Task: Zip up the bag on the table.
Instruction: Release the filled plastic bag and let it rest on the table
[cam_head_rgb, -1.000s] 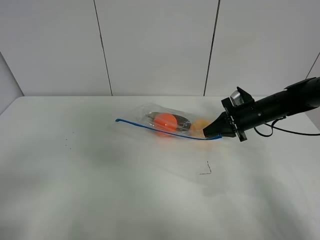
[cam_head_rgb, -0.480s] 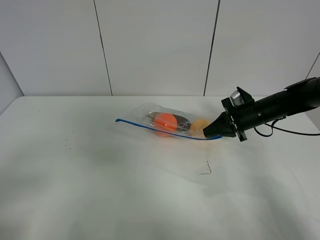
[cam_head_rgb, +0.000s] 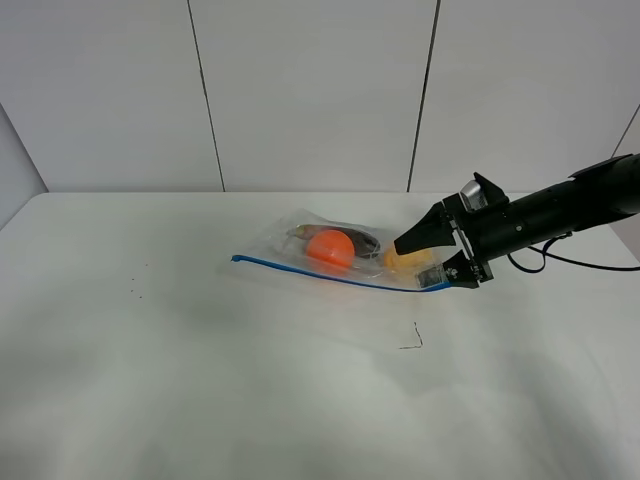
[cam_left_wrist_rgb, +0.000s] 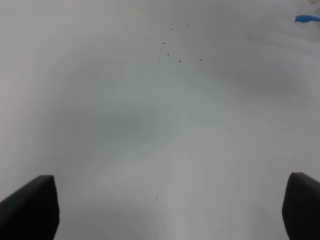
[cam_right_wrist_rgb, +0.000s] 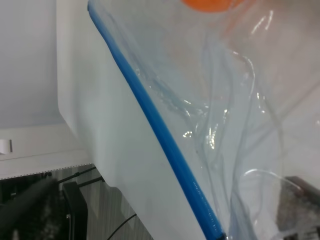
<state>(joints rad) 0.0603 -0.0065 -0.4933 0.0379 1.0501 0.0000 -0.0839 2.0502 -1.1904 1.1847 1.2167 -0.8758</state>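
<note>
A clear, crinkly plastic bag (cam_head_rgb: 335, 248) lies flat on the white table (cam_head_rgb: 200, 380), stretching away from my right gripper (cam_head_rgb: 425, 258), whose open jaws sit around its near corner. A thin blue zip strip (cam_head_rgb: 320, 273) runs along one edge, ending between those jaws. An orange ball, a yellowish item and something dark show through the plastic.

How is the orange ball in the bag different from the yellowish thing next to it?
Inside the clear crinkly plastic zip bag, the round orange ball is a bright, strong colour; the pale yellow-orange item is duller. The ball shows almost whole near the bag's middle, while the pale item is partly hidden behind the right arm's black pincer, at the bag's right end. Both lie just behind the thin blue zip strip.
</note>
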